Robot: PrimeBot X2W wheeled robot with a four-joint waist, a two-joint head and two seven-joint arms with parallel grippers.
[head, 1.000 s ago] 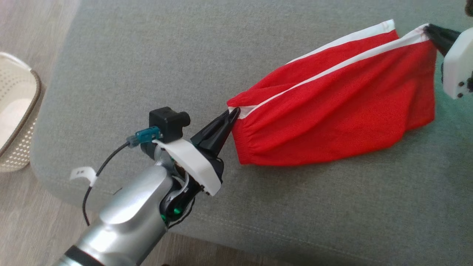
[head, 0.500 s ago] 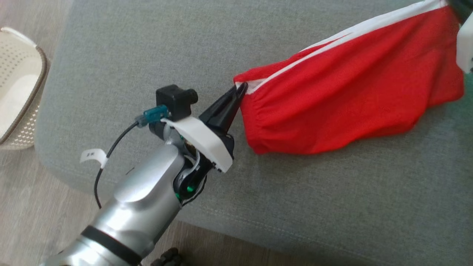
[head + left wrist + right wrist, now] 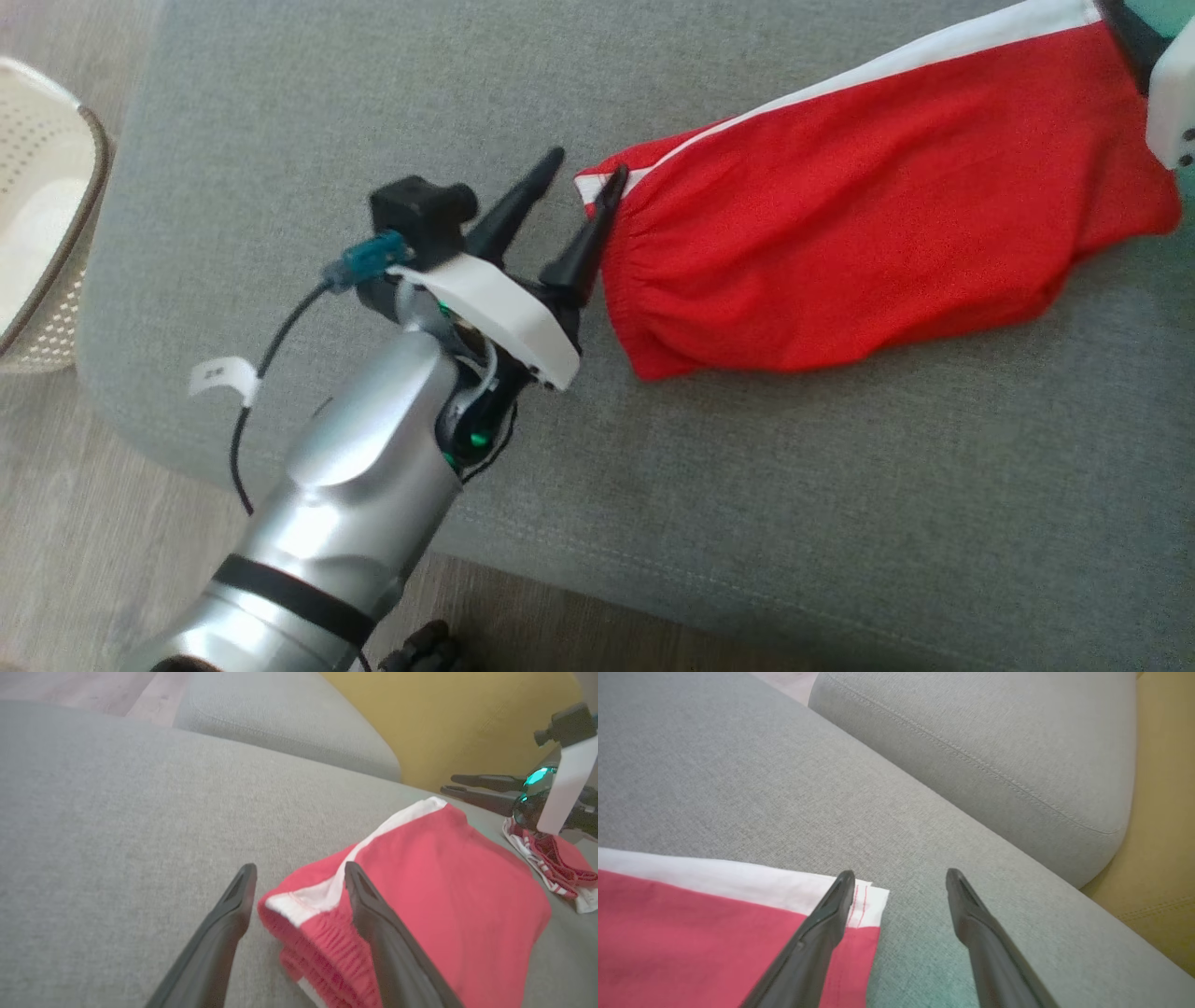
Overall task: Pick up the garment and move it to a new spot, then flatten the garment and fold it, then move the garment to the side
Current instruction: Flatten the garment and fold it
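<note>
Lying on sofa (image 3: 747,513), garment (image 3: 868,205); left pincer (image 3: 589,161) wide astride waistband corner, right pincer (image 3: 900,872) wide at hem.

Matt red cloth garment (image 3: 868,187), woven sofa (image 3: 747,485)

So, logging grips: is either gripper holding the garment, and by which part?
Nothing is held: left gripper open at the waistband corner of the garment, right gripper open at its hem.
</note>
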